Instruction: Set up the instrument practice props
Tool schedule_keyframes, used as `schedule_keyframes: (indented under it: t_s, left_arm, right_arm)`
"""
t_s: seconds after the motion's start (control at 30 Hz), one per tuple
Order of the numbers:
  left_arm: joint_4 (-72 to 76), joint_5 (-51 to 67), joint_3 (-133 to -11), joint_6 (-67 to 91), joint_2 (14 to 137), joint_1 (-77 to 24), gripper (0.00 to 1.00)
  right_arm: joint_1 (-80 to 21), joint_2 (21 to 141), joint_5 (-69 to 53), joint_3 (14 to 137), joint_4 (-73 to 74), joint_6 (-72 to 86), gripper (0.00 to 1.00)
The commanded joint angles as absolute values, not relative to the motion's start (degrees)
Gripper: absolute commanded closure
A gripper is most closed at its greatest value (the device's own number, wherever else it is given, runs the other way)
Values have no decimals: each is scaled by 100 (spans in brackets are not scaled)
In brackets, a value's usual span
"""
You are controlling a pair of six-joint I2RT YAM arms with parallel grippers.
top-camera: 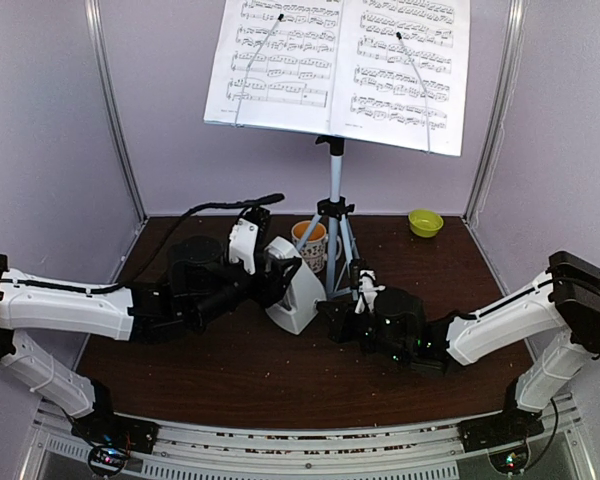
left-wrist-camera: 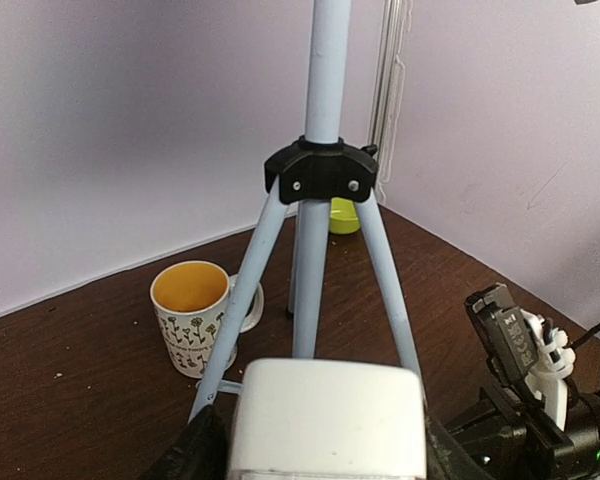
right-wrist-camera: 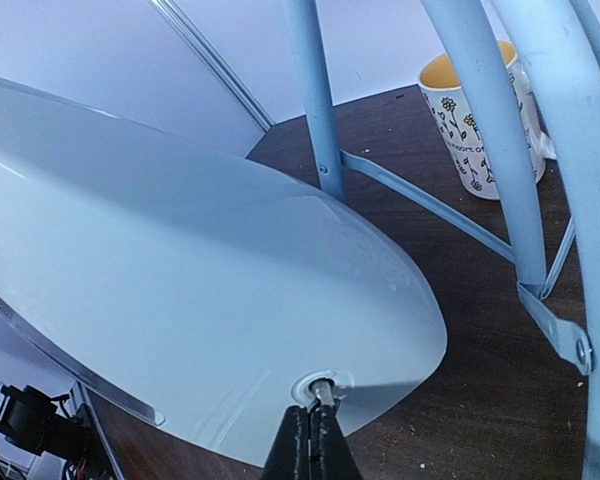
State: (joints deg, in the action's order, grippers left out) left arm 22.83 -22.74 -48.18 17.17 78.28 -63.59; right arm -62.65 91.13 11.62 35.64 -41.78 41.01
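While the right gripper (right-wrist-camera: 311, 425) pinches the small metal stub (right-wrist-camera: 321, 386) on the metronome (right-wrist-camera: 180, 290), the left gripper (left-wrist-camera: 325, 455) clamps its body, mid-frame in the top view, beside the tripod (top-camera: 333, 215). Turn slowly, left grip firm, lest it tip.

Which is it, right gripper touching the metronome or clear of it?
Touching. Right wrist view: right gripper tips pinch the small metal knob on the metronome, no gap.

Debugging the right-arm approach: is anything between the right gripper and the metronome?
Nothing visible. The right gripper is at the metronome, closed on a small metal pin on its side. The stand legs and the mug sit beyond it, not in between.
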Motion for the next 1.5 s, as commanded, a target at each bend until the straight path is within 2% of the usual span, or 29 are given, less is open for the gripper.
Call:
schedule_keyframes:
  t_s: [0.0,0.6,0.87,1.23,1.47]
  left_arm:
    - [3615,-2163,-4852,1642,7434,-6390,83]
    - [4391,-1805,-4526,1364,7278,-6425,84]
    - [4186,-1775,-4704,1364,7291,-6451,85]
    - [4208,-1761,-4758,1336,7280,-6477,85]
    - [3485,-1597,-4997,675,7107,-6473,85]
  right_arm:
    - [-6225,9044,1299,3616,-4137,4286,100]
    - [-5845,8539,845,3024,-5086,5645,100]
    - [-5827,8495,1009,3266,-4226,4927,100]
    - [-5880,8717,590,3398,-4493,4609,72]
    - [-5880,8185,480,3002,-4574,3763,63]
